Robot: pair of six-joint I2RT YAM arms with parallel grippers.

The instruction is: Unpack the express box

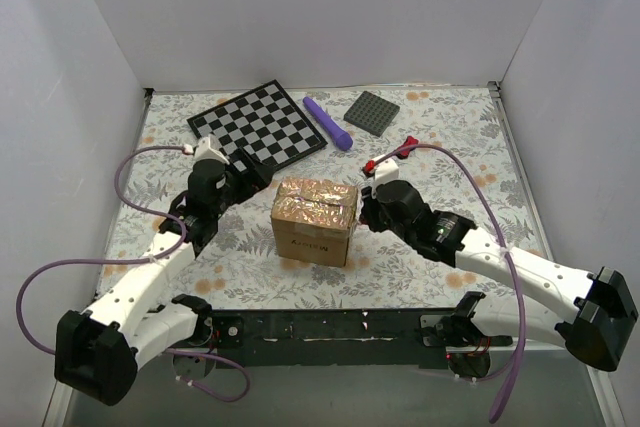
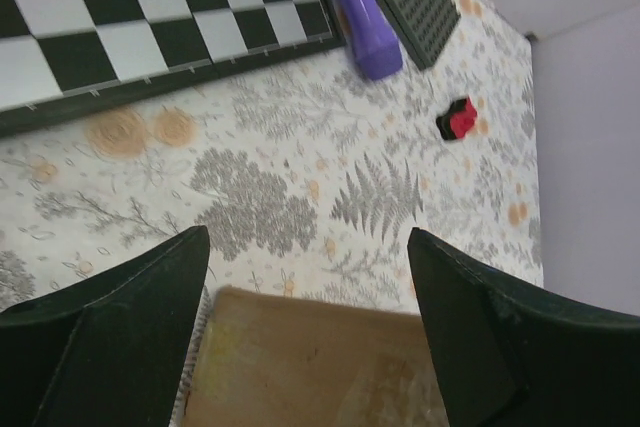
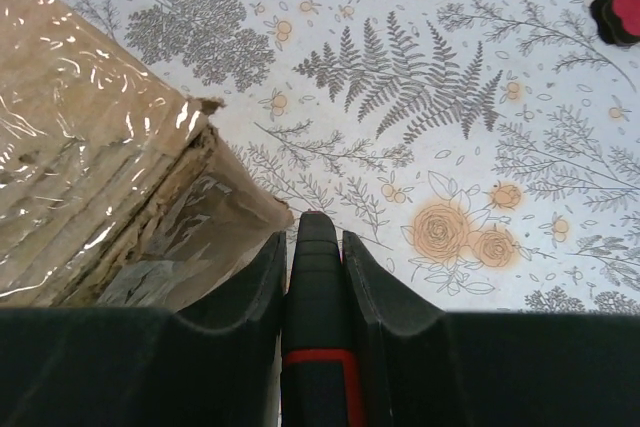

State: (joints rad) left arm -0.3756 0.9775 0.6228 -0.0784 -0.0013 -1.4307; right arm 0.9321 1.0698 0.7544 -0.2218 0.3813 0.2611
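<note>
The express box (image 1: 315,219), a small brown carton with glossy tape over its top flaps, stands mid-table. Its taped corner fills the left of the right wrist view (image 3: 90,177), and its top edge shows low in the left wrist view (image 2: 310,367). My left gripper (image 1: 252,175) hangs at the box's far-left side, open (image 2: 308,247), its fingers short of the box. My right gripper (image 1: 365,209) sits against the box's right side, shut (image 3: 313,242) on a black tool with a red band (image 3: 318,287). The tool's tip is beside the box's lower corner.
A chessboard (image 1: 258,127), a purple stick (image 1: 328,122) and a dark grey studded plate (image 1: 372,112) lie at the back. A small red-and-black piece (image 1: 372,166) lies behind the right gripper. White walls enclose the table on three sides.
</note>
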